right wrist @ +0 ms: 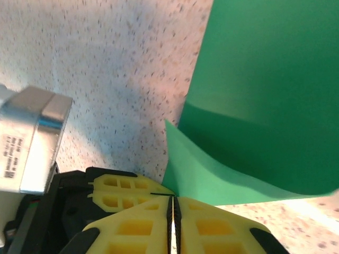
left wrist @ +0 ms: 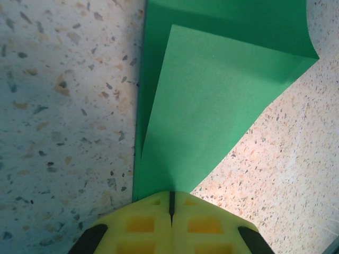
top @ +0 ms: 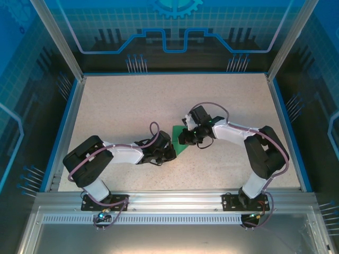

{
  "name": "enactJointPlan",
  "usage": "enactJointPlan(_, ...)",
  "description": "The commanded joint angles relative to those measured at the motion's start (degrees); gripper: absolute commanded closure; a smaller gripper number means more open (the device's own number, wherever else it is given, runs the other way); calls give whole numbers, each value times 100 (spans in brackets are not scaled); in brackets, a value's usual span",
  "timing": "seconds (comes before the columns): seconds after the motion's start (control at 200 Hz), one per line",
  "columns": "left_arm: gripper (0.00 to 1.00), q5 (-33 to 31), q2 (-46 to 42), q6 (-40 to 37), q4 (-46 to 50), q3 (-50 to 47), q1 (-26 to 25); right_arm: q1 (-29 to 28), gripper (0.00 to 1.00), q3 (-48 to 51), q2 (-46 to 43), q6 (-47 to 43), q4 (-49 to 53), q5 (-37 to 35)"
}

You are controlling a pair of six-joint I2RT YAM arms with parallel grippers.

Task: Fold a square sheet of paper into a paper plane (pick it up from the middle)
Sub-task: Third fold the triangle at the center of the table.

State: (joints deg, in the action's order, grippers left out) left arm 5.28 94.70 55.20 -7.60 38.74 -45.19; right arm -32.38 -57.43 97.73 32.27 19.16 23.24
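Note:
The square sheet of paper (top: 183,144) is green and creased, and it lies at mid-table between both arms. In the left wrist view the paper (left wrist: 212,106) shows a long folded flap narrowing to a point at my left gripper (left wrist: 171,194), which is shut on that tip. My left gripper (top: 172,152) comes at the sheet from the near left. My right gripper (top: 181,139) comes from the right. In the right wrist view a raised flap of the paper (right wrist: 265,79) runs down to my left gripper. My right gripper's jaws are closed to a thin, empty slit above the paper, right beside the left fingers (right wrist: 122,190).
The speckled tabletop (top: 132,106) is ringed by a blue-edged metal frame (top: 175,74) with clear walls behind. An aluminium rail (top: 169,203) carries both arm bases at the near edge. The left arm's silver wrist body (right wrist: 32,143) sits close to my right fingers.

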Motion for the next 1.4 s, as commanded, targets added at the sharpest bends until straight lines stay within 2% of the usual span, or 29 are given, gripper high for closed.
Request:
enactJointPlan(0.0, 97, -208, 194, 26, 760, -203, -78, -188, 89, 52, 212, -88, -127, 189)
enactJointPlan(0.57, 97, -251, 130, 104, 785, -218, -73, -289, 91, 80, 878, -133, -72, 100)
enactJointPlan(0.79, 97, -255, 128, 97, 823, -243, -79, -29, 92, 119, 969, -313, -181, 0)
enactJointPlan(1.195, 97, -238, 119, 70, 834, -279, -89, 816, 91, -297, 1030, -638, 12, -433)
enactJointPlan(1.395, 97, -238, 111, 64, 828, -253, -87, 842, 90, -242, 385, -676, 24, -165)
